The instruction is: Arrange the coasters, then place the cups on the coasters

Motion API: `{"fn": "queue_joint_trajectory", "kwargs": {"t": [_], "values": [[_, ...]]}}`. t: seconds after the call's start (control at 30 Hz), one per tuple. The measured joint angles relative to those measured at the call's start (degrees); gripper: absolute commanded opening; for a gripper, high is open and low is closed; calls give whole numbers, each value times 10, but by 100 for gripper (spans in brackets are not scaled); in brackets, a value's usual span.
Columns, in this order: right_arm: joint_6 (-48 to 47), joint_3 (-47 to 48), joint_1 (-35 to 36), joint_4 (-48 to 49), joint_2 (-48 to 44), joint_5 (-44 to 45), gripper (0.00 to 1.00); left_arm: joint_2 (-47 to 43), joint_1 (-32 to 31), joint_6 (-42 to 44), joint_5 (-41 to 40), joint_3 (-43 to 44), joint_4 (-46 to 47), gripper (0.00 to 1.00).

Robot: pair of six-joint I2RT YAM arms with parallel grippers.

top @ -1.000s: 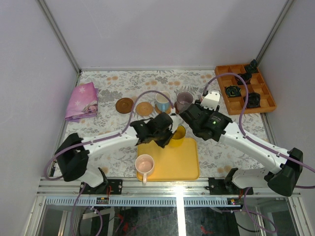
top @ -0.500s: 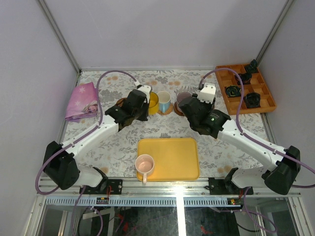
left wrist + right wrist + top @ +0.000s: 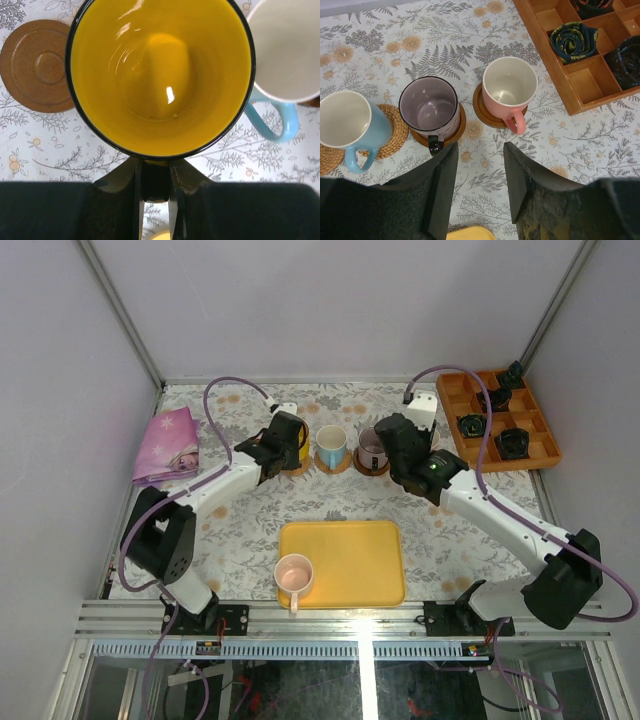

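Note:
My left gripper (image 3: 155,167) is shut on the dark handle of the yellow cup (image 3: 160,75), which hangs at the back of the table (image 3: 302,445), just left of the light blue cup (image 3: 282,50). A bare dark brown coaster (image 3: 37,65) lies to its left. The blue cup (image 3: 345,120) stands on a tan woven coaster (image 3: 392,135), the purple-grey cup (image 3: 429,107) and the pink cup (image 3: 509,82) on dark coasters. My right gripper (image 3: 480,155) is open and holds nothing, just in front of those two. A cream-pink cup (image 3: 293,573) stands on the yellow tray (image 3: 355,560).
An orange compartment box (image 3: 497,420) with small black objects sits at the back right, close to the pink cup. A folded pink cloth (image 3: 168,445) lies at the back left. Part of another woven coaster (image 3: 327,157) shows left of the blue cup.
My left arm has carried the yellow cup from above the tray to the back row, beside the blue cup. The right arm has swung toward the back of the table.

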Motion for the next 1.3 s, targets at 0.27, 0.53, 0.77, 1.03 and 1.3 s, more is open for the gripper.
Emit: {"fn": "queue_joint_trajectory", "kwargs": {"t": [0.27, 0.53, 0.77, 1.03, 1.3], "values": [[-24, 13, -41, 27, 25, -46, 47, 55, 8, -28, -42, 25, 20, 0], [-25, 16, -53, 28, 49, -79, 47, 75, 13, -51, -58, 25, 37, 0], [-25, 19, -55, 26, 56, -93, 46, 75, 13, -62, -55, 20, 48, 0], [-24, 28, -56, 24, 68, -106, 45, 74, 13, -71, -27, -21, 50, 0], [-22, 29, -56, 24, 68, -111, 45, 73, 17, -72, -6, -40, 52, 0]]}}
